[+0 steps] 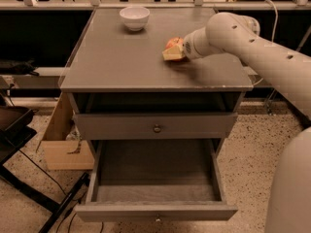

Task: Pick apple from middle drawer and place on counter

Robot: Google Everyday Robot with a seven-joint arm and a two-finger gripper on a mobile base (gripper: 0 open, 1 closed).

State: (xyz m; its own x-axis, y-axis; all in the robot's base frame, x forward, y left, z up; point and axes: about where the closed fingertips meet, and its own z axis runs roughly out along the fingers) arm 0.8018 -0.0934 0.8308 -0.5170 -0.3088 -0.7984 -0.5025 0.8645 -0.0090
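Observation:
The apple (pixel 173 43), red with yellowish patches, is at the right middle of the counter (pixel 121 62), at or just above its surface. My gripper (pixel 173 52) reaches in from the right on the white arm, and its pale fingers (pixel 170 56) are opening around the apple, hiding its lower part. The middle drawer (pixel 155 171) is pulled out wide open below, and its grey interior is empty. Its knob (pixel 156 220) shows at the bottom edge.
A white bowl (pixel 134 17) stands at the back left of the counter. A closed grey drawer front with a knob (pixel 157 128) sits above the open drawer. A cardboard box (pixel 60 140) and a dark stand with cables (pixel 19 144) are on the floor at the left.

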